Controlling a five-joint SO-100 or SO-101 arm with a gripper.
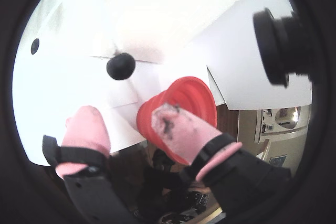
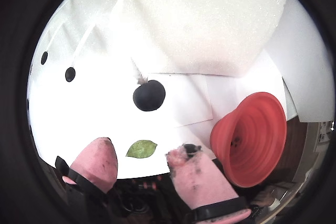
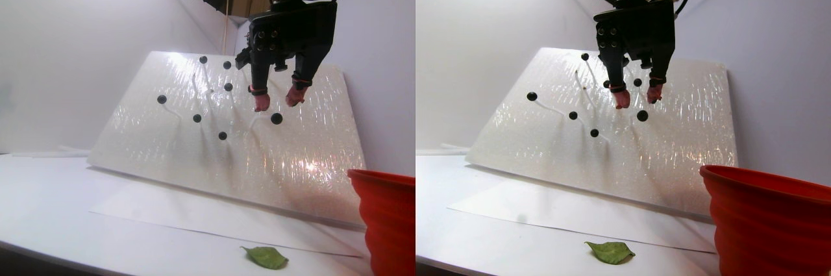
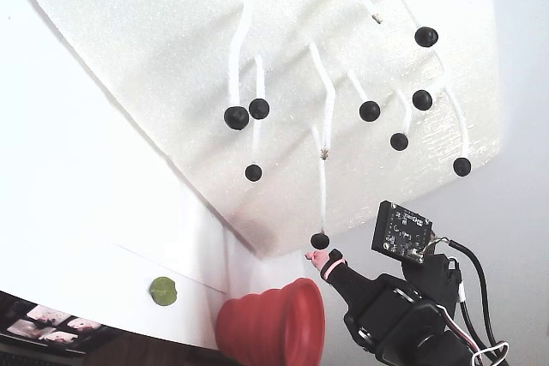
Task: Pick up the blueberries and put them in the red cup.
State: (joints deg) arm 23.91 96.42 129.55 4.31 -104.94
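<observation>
A: Leaf first: a small flat green leaf point(image 3: 266, 257) lies nearest on the white worktop point(image 3: 58, 224) in the stereo pair view, with the red ribbed rubbery cup point(image 3: 384, 217) just right of it.

B: And the hand point(image 3: 278, 100)?

A: Farther back, pink-padded fingers spread and empty, hovering before the tilted white foam board point(image 3: 311, 152).

B: Why there?

A: Probably lining up on the nearest small round black-blue blueberry point(image 3: 276, 118); others point(image 3: 223, 136) dot the slope, held on thin white stems.

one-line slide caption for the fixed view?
Open gripper just below the lowest blueberry on the white foam board, red cup beneath.
</observation>
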